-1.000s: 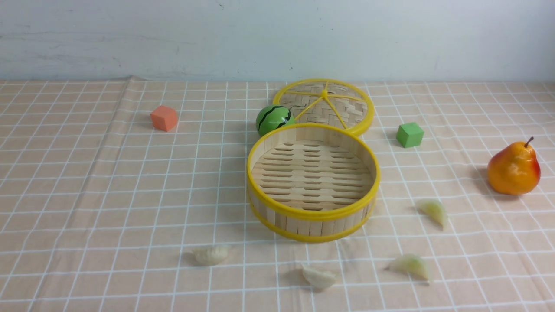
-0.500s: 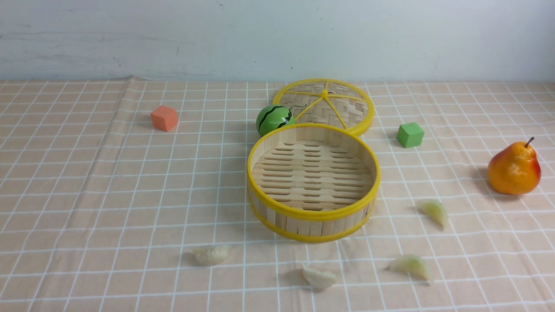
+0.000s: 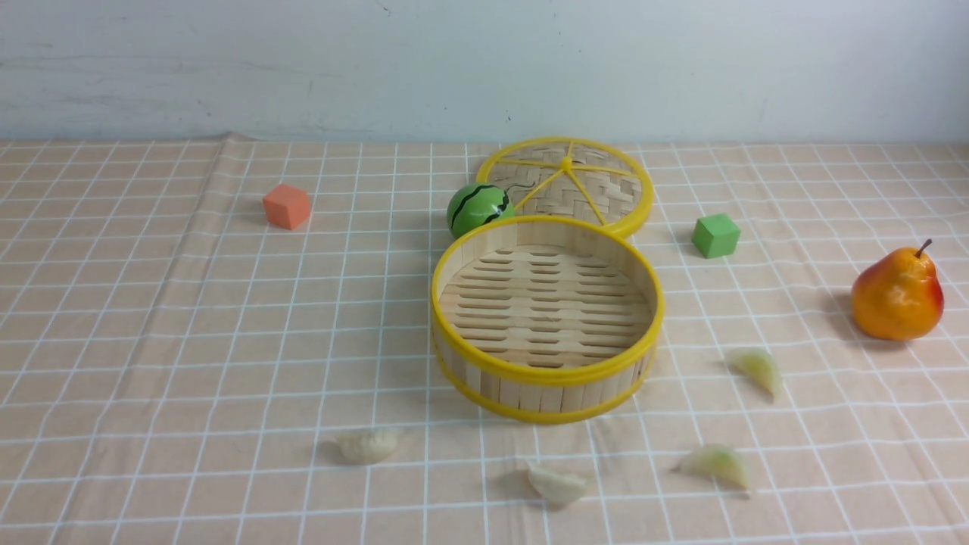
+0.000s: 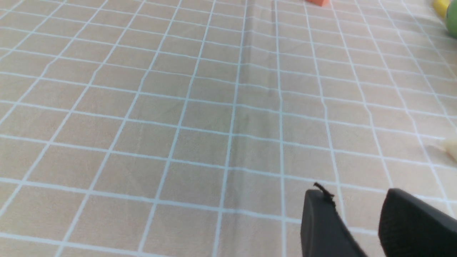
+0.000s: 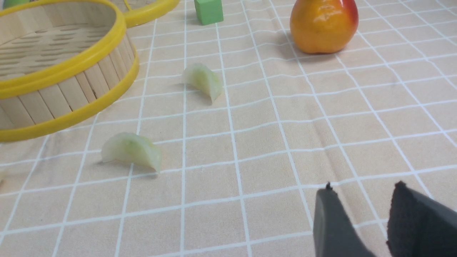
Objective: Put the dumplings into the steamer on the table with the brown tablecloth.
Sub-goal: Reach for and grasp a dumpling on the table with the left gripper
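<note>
The bamboo steamer (image 3: 546, 377) stands empty at the middle of the brown tablecloth (image 3: 189, 318) covering the table. Two cream dumplings (image 3: 369, 445) (image 3: 556, 484) lie in front of it. Two pale green dumplings (image 3: 715, 463) (image 3: 757, 369) lie to its front right, and in the right wrist view these green dumplings (image 5: 131, 150) (image 5: 203, 79) lie beside the steamer wall (image 5: 71, 89). My right gripper (image 5: 362, 189) hovers open over bare cloth, nearer than them. My left gripper (image 4: 353, 194) is open over bare cloth, with a cream dumpling's edge (image 4: 451, 148) off to one side. Neither gripper shows in the front view.
The woven lid (image 3: 566, 184) lies flat behind the steamer, with a watermelon ball (image 3: 478, 208) at its left. An orange cube (image 3: 287, 206) sits back left, a green cube (image 3: 715, 235) back right, and a pear (image 3: 898, 295) far right. A cloth crease runs along the left side.
</note>
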{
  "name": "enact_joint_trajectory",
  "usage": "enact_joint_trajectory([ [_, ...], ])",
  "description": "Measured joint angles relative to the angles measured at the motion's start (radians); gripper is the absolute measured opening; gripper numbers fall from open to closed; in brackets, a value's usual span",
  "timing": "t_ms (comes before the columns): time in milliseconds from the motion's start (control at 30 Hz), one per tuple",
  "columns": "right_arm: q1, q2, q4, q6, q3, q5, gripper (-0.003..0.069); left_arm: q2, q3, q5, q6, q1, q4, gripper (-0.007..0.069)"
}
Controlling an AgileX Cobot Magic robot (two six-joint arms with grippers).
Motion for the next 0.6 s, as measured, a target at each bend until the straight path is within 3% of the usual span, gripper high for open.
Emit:
enact_joint_trajectory([
  [133, 0.000, 0.000, 0.097, 0.048, 0.000, -0.015, 0.0240, 0.000, 0.000, -0.045, -0.120, 0.000, -0.165, 0.0239],
  [200, 0.000, 0.000, 0.322, 0.187, 0.007, -0.046, 0.0240, 0.000, 0.000, -0.085, -0.310, 0.000, -0.404, 0.0239],
  [233, 0.000, 0.000, 0.322, 0.200, 0.007, -0.048, 0.0240, 0.000, 0.000, -0.087, -0.325, 0.000, -0.423, 0.0239],
  [267, 0.000, 0.000, 0.481, 0.297, 0.010, -0.060, 0.0240, 0.000, 0.000, -0.101, -0.429, 0.000, -0.571, 0.0239],
  [367, 0.000, 0.000, 0.671, 0.385, 0.010, -0.074, 0.0240, 0.000, 0.000, -0.103, -0.528, 0.000, -0.733, 0.0239],
  [600, 0.000, 0.000, 0.696, 0.318, 0.010, -0.095, 0.0240, 0.000, 0.000, -0.101, -0.548, 0.000, -0.795, 0.0239],
])
